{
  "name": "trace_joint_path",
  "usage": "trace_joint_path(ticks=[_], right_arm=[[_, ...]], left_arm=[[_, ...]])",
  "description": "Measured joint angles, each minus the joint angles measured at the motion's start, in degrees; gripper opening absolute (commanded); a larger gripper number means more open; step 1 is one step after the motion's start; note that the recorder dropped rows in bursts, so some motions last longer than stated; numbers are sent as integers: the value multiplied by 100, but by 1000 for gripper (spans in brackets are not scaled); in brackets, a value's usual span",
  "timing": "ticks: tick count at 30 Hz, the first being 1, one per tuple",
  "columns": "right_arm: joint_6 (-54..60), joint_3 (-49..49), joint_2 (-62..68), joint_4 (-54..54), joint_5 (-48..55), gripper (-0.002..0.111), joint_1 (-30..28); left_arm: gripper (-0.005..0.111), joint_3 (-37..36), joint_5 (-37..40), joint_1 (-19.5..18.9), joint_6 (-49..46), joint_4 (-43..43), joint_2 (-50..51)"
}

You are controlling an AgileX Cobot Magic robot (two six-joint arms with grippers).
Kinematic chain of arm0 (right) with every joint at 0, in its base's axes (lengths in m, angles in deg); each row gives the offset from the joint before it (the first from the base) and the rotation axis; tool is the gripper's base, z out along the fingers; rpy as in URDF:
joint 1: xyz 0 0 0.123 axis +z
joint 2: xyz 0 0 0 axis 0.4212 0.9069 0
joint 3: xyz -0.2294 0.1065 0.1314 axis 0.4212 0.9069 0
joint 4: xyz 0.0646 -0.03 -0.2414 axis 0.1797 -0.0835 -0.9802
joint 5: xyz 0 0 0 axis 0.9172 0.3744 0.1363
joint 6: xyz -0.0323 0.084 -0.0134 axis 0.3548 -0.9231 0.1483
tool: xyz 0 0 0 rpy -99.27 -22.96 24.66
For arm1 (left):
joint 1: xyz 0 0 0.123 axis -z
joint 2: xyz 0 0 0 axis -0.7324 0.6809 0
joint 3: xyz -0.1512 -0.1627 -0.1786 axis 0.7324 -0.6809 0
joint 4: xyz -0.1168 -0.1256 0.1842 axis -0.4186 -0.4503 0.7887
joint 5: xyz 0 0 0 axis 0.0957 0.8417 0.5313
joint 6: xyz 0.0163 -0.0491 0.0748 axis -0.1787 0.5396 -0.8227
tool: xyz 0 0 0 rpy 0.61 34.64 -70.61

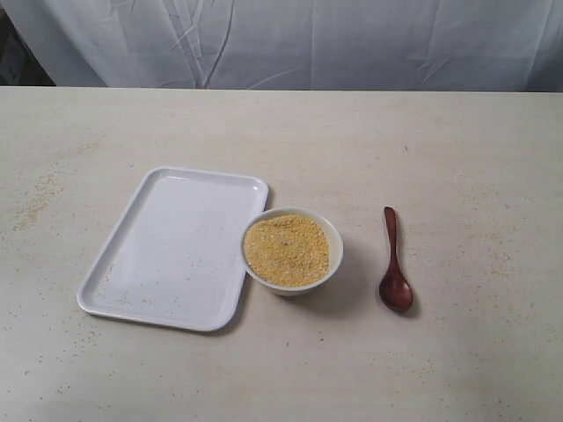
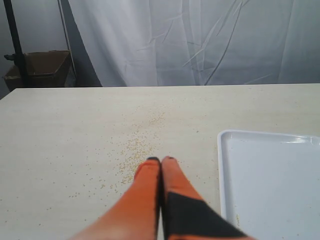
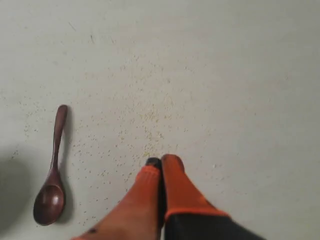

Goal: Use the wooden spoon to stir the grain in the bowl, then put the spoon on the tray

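Note:
A small white bowl (image 1: 293, 251) full of yellow grain (image 1: 287, 250) stands against the right edge of the flat white tray (image 1: 171, 251). The dark reddish-brown wooden spoon (image 1: 393, 262) lies on the table to the bowl's right, its oval end nearest the front. Neither gripper shows in the exterior view. In the left wrist view my left gripper (image 2: 160, 160) is shut and empty above the table, beside the tray (image 2: 270, 180). In the right wrist view my right gripper (image 3: 162, 162) is shut and empty, with the spoon (image 3: 52, 172) lying off to one side of it.
Loose grains are scattered on the table (image 1: 457, 149) at the left (image 1: 40, 198) and around the spoon. A white cloth backdrop (image 1: 290, 40) hangs behind the table's far edge. A cardboard box (image 2: 42, 67) on a stand sits beyond the table.

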Motion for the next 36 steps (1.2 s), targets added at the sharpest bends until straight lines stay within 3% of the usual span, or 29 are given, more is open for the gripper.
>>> trace_joint_path(ticks=[5, 11, 13, 17, 19, 29, 36], right_arm=[[-77, -73, 1677, 780, -371, -1, 144], [-163, -810, 3450, 912, -505, 0, 1216], [-359, -1165, 3986, 879, -704, 7, 1619], [-1104, -1791, 4972, 575, -926, 36, 2091], [-1365, -2048, 5415, 405, -931, 44, 2196], [-1669, -2302, 6446, 309, -1309, 43, 2252], [-1692, -2326, 6709, 353, -1554, 14, 2252]], left_arm=[[0, 0, 0, 0, 0, 0, 0], [0, 0, 0, 0, 0, 0, 0], [0, 0, 0, 0, 0, 0, 0], [0, 0, 0, 0, 0, 0, 0], [0, 0, 0, 0, 0, 0, 0], [0, 0, 0, 0, 0, 0, 0], [0, 0, 0, 0, 0, 0, 0]])
